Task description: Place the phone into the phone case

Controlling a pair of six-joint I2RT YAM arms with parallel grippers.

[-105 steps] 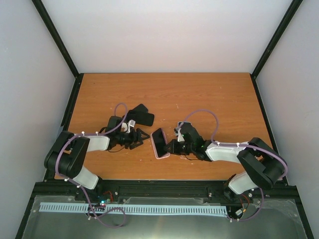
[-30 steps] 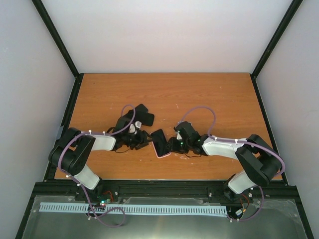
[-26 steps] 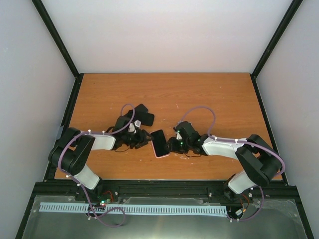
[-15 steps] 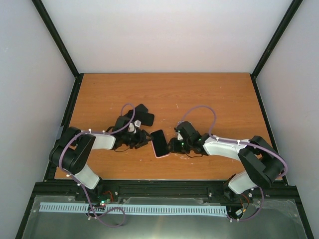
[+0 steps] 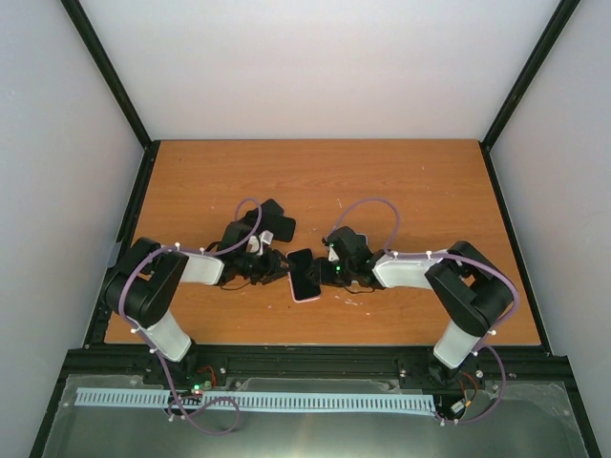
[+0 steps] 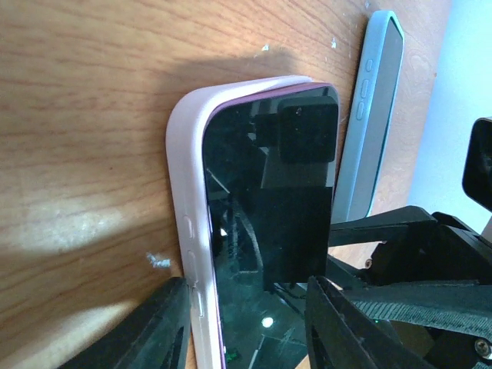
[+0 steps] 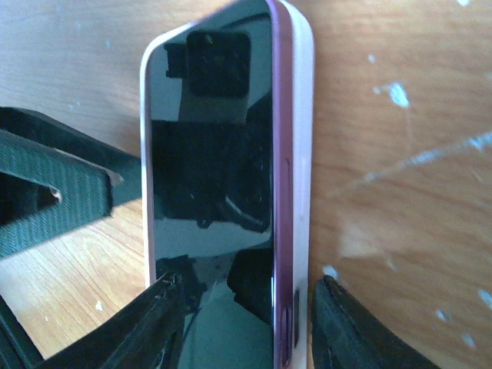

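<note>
Your wooden table [image 5: 410, 191] carries everything. The left arm [image 5: 191, 270] and right arm [image 5: 410, 270] reach inward over its near half and meet in the middle. Between them lies the phone [image 5: 304, 275], screen up, sitting in the pale pink phone case [image 6: 183, 192], whose rim wraps its side and far corner. A dark flat item [image 5: 274, 220] lies just far-left of it. The left gripper [image 6: 246, 283] and right gripper [image 7: 247, 280] each have fingers spread less than the phone's width, at its opposite long sides; you cannot tell whether either pinches it.
</note>
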